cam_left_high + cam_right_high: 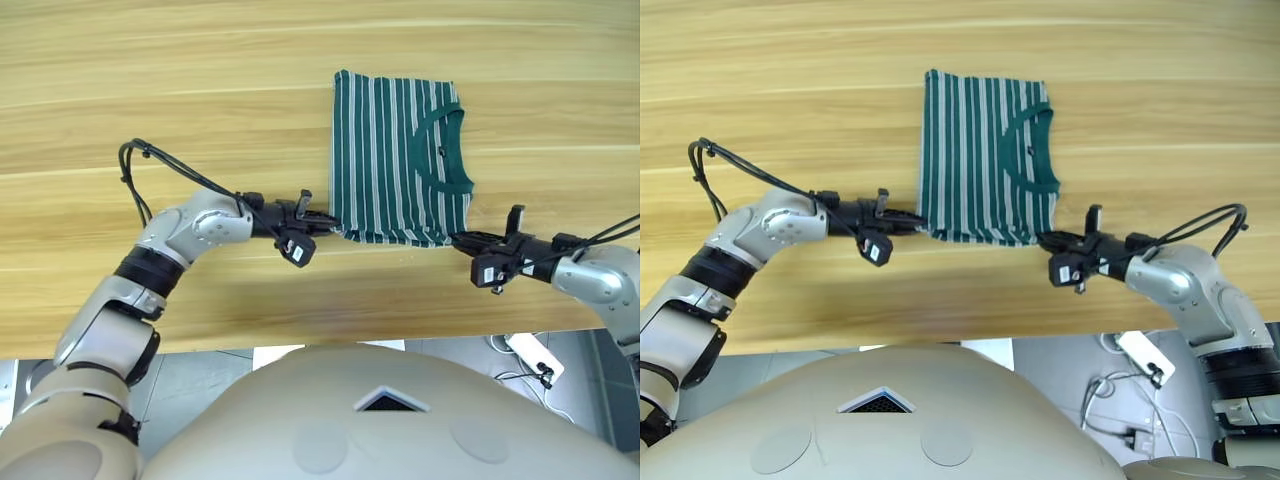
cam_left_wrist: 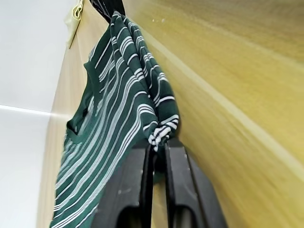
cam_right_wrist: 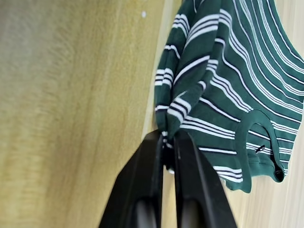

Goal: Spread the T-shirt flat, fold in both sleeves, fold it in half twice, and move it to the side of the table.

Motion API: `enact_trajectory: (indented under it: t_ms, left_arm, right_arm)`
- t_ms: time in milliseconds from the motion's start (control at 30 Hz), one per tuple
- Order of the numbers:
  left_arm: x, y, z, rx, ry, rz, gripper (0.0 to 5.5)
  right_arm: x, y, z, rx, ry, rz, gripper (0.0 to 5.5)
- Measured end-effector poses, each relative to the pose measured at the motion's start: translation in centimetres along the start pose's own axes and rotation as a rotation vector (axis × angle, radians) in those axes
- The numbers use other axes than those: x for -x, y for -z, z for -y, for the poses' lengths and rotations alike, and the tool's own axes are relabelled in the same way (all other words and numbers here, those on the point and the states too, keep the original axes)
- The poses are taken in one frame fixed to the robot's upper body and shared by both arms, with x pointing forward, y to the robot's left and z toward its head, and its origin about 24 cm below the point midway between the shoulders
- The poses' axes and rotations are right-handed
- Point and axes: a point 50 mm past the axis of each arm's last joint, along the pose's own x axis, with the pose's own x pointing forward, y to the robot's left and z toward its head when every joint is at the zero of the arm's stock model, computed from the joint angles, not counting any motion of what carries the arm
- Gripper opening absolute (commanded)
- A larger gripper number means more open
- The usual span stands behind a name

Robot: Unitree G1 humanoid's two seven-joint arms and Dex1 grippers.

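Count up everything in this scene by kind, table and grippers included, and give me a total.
T-shirt: 1
Grippers: 2 (left gripper, right gripper)
Table: 1
Total: 4

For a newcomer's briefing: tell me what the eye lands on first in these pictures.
A folded green shirt with white stripes lies in the middle of the wooden table, its collar toward the robot's right. The left hand and the right hand each pinch one of its near corners, one on either side, shut on the cloth.
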Motion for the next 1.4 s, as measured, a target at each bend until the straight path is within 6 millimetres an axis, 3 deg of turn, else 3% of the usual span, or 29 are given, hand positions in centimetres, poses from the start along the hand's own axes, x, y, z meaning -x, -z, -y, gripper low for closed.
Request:
enact_trajectory:
  t_ms: [133, 300, 433, 633, 800, 900, 1100, 1267, 1400]
  left_arm:
    - [1.0, -0.7, 1.0, 0.067, 0.034, 0.042, 0.21]
    - [3.4, -2.2, 2.4, 0.164, 0.094, 0.105, 0.21]
    - [5.4, -3.6, 2.6, 0.236, 0.084, 0.175, 0.21]
    - [6.6, -4.1, 2.4, 0.293, 0.047, 0.207, 0.21]
    - [6.8, -1.9, 0.0, 0.312, -0.101, 0.156, 0.21]
    - [6.6, -0.7, -1.7, 0.295, -0.195, 0.125, 0.21]
    - [5.1, 2.7, -6.0, 0.228, -0.398, -0.034, 0.21]
    - [3.9, 4.8, -7.8, 0.15, -0.448, -0.174, 0.21]
    - [2.4, 6.4, -7.7, 0.139, -0.42, -0.253, 0.21]
  right_arm:
    - [0.5, -0.4, -0.1, -0.005, 0.01, 0.02, 0.12]
    - [3.0, -3.0, -0.7, 0.013, 0.026, 0.173, 0.12]
    - [4.7, -4.9, -1.3, 0.043, -0.003, 0.279, 0.12]
    - [5.2, -5.4, -1.1, 0.054, -0.012, 0.314, 0.12]
    - [3.0, -3.1, 2.5, 0.071, 0.128, 0.155, 0.12]
    - [1.9, -2.0, 3.6, 0.069, 0.167, 0.075, 0.12]
    - [0.2, 0.2, 6.8, 0.082, 0.295, -0.077, 0.12]
    - [-1.0, 1.0, 8.0, 0.088, 0.347, -0.136, 0.12]
    - [-1.9, 1.4, 8.3, 0.089, 0.341, -0.161, 0.12]
